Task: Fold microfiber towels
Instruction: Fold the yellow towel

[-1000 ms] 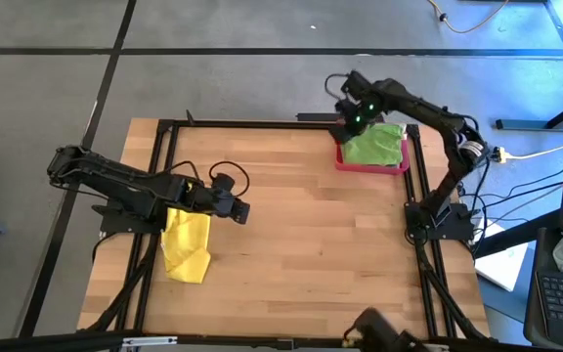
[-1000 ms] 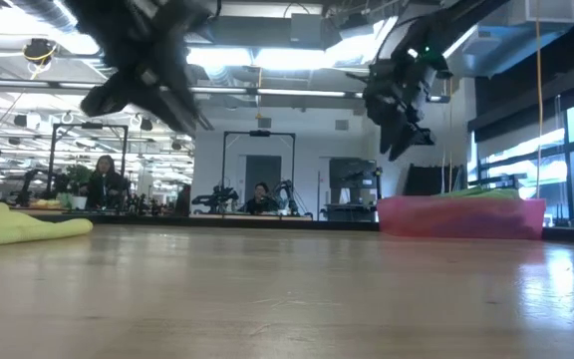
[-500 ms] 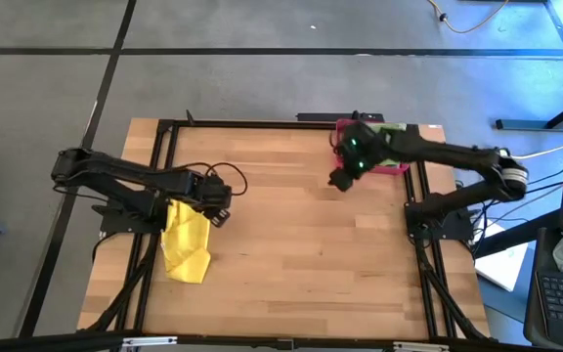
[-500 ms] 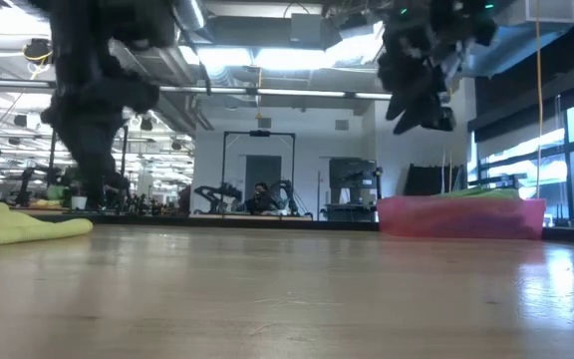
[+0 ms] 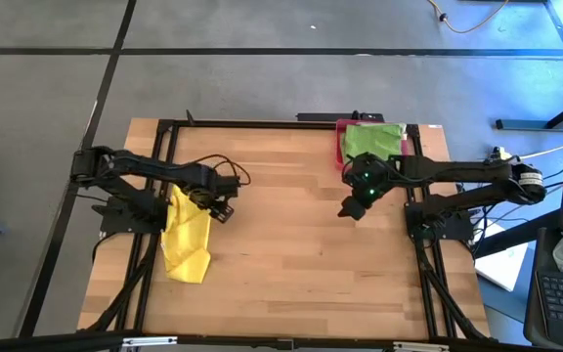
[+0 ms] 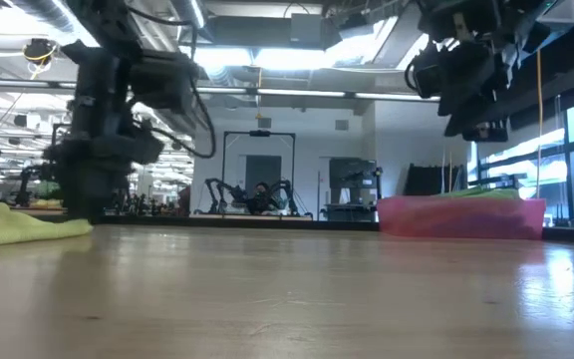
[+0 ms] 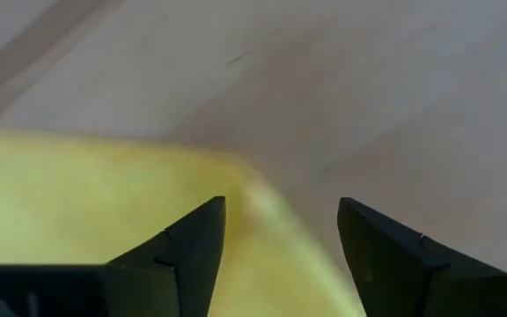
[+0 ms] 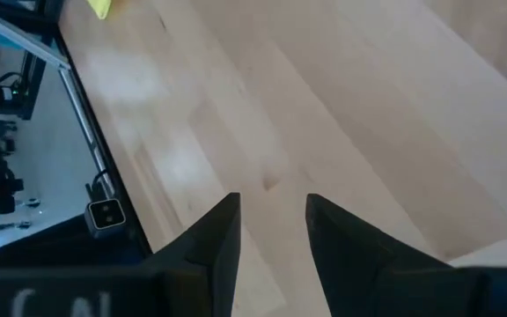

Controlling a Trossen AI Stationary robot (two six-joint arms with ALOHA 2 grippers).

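A crumpled yellow towel (image 5: 186, 244) lies on the wooden table at the left, and also shows in the low view (image 6: 8, 224). My left gripper (image 5: 208, 202) points down over its far right corner (image 7: 262, 202), open, one finger on each side of that corner (image 7: 280, 229). A bright green towel (image 5: 371, 142) lies in a pink-red tray (image 5: 340, 152) at the far right. My right gripper (image 5: 350, 208) hangs open and empty over bare wood just in front of the tray (image 8: 274, 220). My left gripper comes at the yellow towel's far right corner (image 7: 262, 202) from above with its fingers apart. I cannot tell whether the fingertips touch the cloth.
The middle of the table (image 5: 281, 244) is bare wood. A black frame rail (image 5: 164, 156) runs along the left side, and another (image 5: 420, 244) along the right. The tray (image 6: 461, 217) stands at the far right. People and other robots show far off in the room behind.
My left gripper has drawn back toward the table's left, sunk toward the yellow towel and tipped to point straight down. My right gripper has left the tray's far corner and swung toward the near edge, over bare wood. Both towels lie as before.
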